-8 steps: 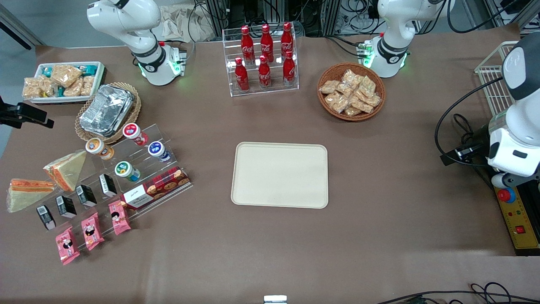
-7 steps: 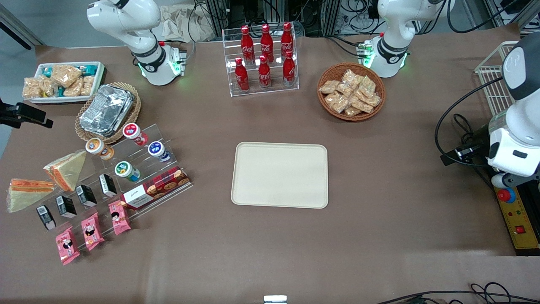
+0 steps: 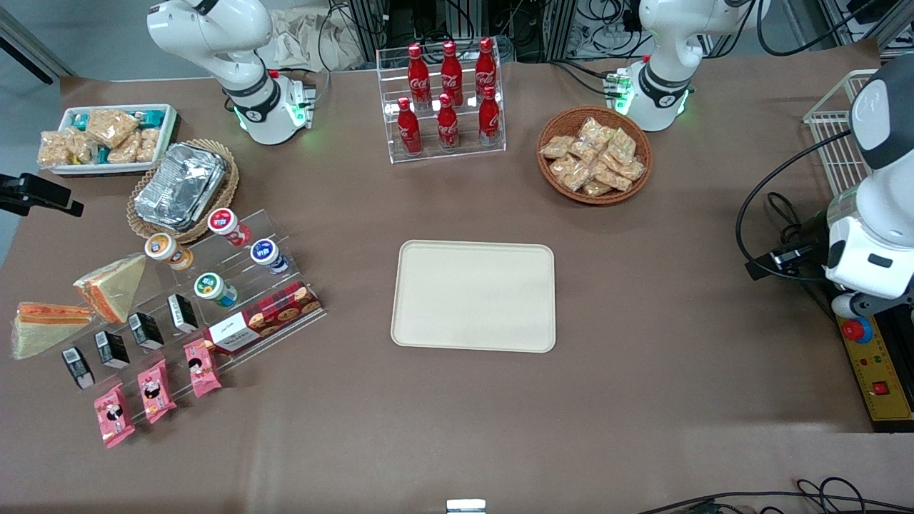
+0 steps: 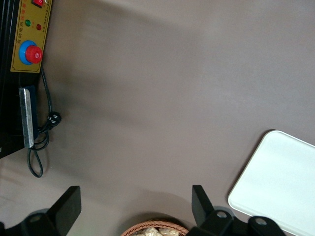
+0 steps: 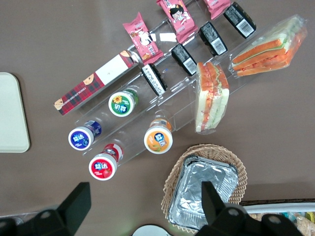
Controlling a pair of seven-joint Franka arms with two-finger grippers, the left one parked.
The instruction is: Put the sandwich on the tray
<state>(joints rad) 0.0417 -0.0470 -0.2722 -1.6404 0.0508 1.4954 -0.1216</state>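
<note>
The sandwich (image 3: 113,285) (image 5: 211,96) is a wrapped triangular wedge with orange and green filling, leaning against the clear tiered rack (image 3: 235,285) toward the working arm's end of the table. The cream tray (image 3: 475,296) (image 5: 10,113) lies flat mid-table with nothing on it. My gripper (image 3: 43,194) (image 5: 145,191) hangs high above the table near the foil basket, well apart from the sandwich. It is open and holds nothing.
A second wrapped wedge (image 3: 44,327) (image 5: 268,46) lies beside the sandwich. The rack holds yogurt cups (image 3: 214,289), small black cartons, a biscuit box and pink packets. A wicker basket of foil trays (image 3: 180,187), a white snack bin (image 3: 107,137), cola bottles (image 3: 446,100) and a snack basket (image 3: 594,153) stand farther from the camera.
My gripper has drifted slightly toward the working arm's end of the table. Nothing on the table has moved.
</note>
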